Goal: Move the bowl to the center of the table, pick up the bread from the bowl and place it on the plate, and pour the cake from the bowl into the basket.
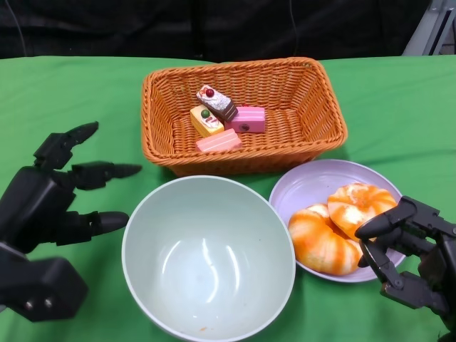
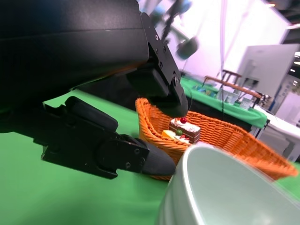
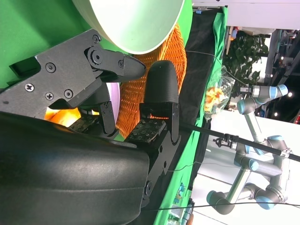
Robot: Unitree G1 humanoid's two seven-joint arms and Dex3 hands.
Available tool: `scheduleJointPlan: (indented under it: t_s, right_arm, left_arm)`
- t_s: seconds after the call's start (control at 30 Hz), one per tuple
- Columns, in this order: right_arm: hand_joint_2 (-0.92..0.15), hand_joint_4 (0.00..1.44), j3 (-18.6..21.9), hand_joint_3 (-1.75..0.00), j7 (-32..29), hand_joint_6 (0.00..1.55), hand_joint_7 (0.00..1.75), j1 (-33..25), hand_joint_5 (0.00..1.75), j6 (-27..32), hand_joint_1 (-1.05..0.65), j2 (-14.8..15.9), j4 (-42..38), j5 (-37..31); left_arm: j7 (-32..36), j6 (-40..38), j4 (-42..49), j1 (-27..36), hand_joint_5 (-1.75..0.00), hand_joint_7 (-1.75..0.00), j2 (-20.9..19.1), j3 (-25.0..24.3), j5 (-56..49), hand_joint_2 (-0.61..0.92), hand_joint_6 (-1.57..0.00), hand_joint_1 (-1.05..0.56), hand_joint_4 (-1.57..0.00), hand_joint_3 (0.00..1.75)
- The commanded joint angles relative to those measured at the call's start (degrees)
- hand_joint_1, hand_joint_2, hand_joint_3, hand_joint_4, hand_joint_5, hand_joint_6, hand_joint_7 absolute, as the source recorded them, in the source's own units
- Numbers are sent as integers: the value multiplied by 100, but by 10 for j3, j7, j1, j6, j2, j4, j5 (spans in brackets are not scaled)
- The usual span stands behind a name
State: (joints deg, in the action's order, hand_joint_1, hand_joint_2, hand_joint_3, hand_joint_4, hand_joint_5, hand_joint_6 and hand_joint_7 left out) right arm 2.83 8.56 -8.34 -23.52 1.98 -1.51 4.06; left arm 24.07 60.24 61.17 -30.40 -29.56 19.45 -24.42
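Pale mint and smooth, the bowl (image 1: 208,256) sits near the middle of the desk's front edge, upright and empty but for a small orange crumb near its front wall. It looks like hard plastic or glazed ware: stiff, light enough for one hand, and probably slippery on its curved outer wall. The thin rim is the surest place to take hold, pinched from outside and inside; a squeeze on the rounded flank would likely slide off.

The woven basket (image 1: 317,135), orange wicker with a ribbed, grippy surface, stands just behind the bowl toward the desk's far edge. In it lie four small cake pieces (image 1: 221,120), blocky and bright, probably hard toy plastic with a dull sheen. The lilac plate (image 1: 306,187) lies just beside the bowl toward the desk's right edge, shallow and glossy, carrying two bread rolls (image 1: 324,241) with orange-and-white swirls; they look rounded and somewhat soft, though I cannot tell whether they give under pressure.

The left hand (image 1: 43,214) hovers above the green cloth (image 1: 64,100) just beside the bowl, its fingers (image 1: 107,171) spread apart and holding nothing. The right hand (image 1: 413,249) hovers at the plate's near-right rim, fingers loosely curled and separated, gripping nothing; one fingertip (image 1: 370,229) sits close to a roll, and contact cannot be judged.

Judging by the layout, bread and cake are already delivered.
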Motion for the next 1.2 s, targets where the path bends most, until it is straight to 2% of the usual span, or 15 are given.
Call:
scheduleJointPlan:
  t_s: [0.03,0.17,0.37,0.53,0.73,0.83,0.9,0.93,1.0,1.03,1.07,1.1,1.17,1.2]
  right_arm:
    - [-61,79,2,-76,0,77,107,-1,141,-4,-16,4,-1,3]
    - [-57,79,1,-83,7,80,100,2,136,-9,-13,3,-5,11]
    - [-53,80,1,-90,5,83,94,1,132,-1,-13,1,-1,9]
    - [-52,81,1,-91,11,84,92,4,131,-6,-13,1,-7,16]
    - [-52,81,2,-91,13,84,91,2,131,2,-13,0,-3,20]
    - [-52,81,2,-91,15,84,91,3,131,0,-13,0,-4,25]
    - [-53,81,2,-90,14,84,90,2,130,1,-13,0,-1,24]
    - [-53,81,1,-90,14,84,90,2,130,2,-13,0,0,26]
    - [-52,81,1,-91,15,84,90,2,130,2,-13,0,2,26]
    - [-52,81,0,-91,15,84,90,1,131,4,-13,0,4,26]
    - [-52,81,0,-90,15,85,91,2,131,6,-13,0,5,26]
    - [-52,81,0,-90,15,85,91,2,131,7,-13,0,6,26]
    - [-52,81,-1,-91,15,85,91,2,131,8,-12,1,7,26]
    - [-52,81,-1,-91,15,85,91,2,131,8,-12,1,7,26]
  left_arm:
    - [-157,-10,-13,26,-13,0,12,-46,126,92,-50,-82,-53,24]
    - [-259,-57,-54,47,-8,0,20,-89,200,92,-43,-88,-47,26]
    - [-293,-104,-97,71,-6,-1,41,-142,228,92,-42,-75,-49,21]
    - [-314,-134,-139,96,-12,-5,86,-192,288,92,-53,-60,-64,16]
    - [-376,-169,-209,127,-17,-7,120,-225,352,92,-65,-56,-81,15]
    - [-439,-228,-271,148,-20,-10,142,-238,426,92,-74,-43,-89,14]
    - [-486,-282,-319,165,-25,-14,151,-241,474,92,-86,-31,-98,17]
    - [-505,-310,-345,175,-30,-14,154,-241,494,92,-91,-28,-100,18]
    - [-536,-355,-387,192,-67,-15,160,-243,526,92,-107,-23,-94,22]
    - [-552,-383,-413,203,-76,-15,162,-242,544,92,-110,-23,-92,24]
    - [-563,-403,-431,211,-99,-22,164,-242,554,91,-115,-18,-86,33]
    - [-571,-419,-447,218,-110,-33,165,-243,558,88,-112,-17,-83,40]
    - [-579,-437,-466,226,-126,-70,168,-247,558,79,-97,-15,-78,60]
    - [-581,-443,-471,227,-128,-78,170,-250,557,78,-94,-15,-77,64]
